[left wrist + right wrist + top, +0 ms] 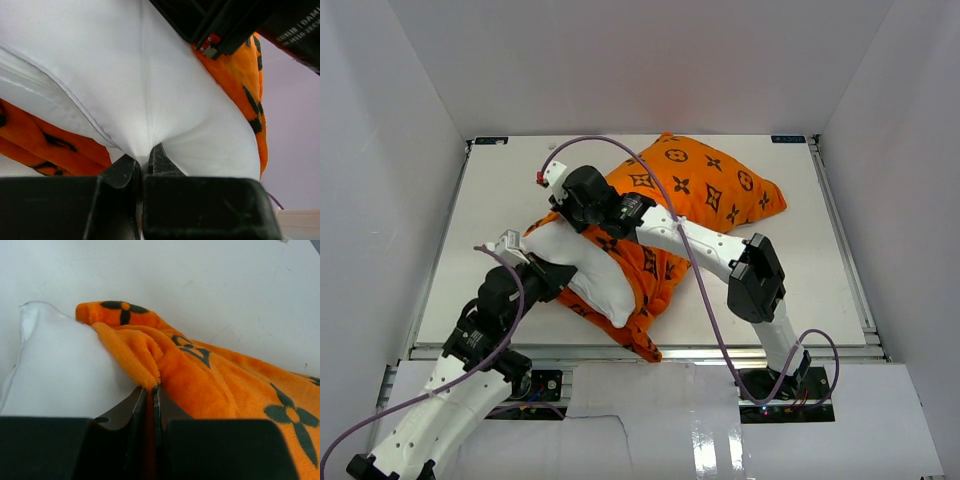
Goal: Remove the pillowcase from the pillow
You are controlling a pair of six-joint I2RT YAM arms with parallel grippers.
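The orange pillowcase [715,190] with black motifs lies across the table's middle and back right, bunched towards the front. The white pillow [588,268] sticks out of its open left end. My left gripper [542,272] is shut on the pillow's white fabric [150,100], which puckers between the fingers. My right gripper [582,205] is shut on the pillowcase's orange hem [145,360], just beside the exposed pillow [55,370]. The pillowcase also shows at both sides in the left wrist view [45,145].
The white table [500,200] is boxed in by white walls at the left, back and right. Purple cables [670,215] loop over both arms. The right arm's forearm [705,245] reaches across the pillowcase.
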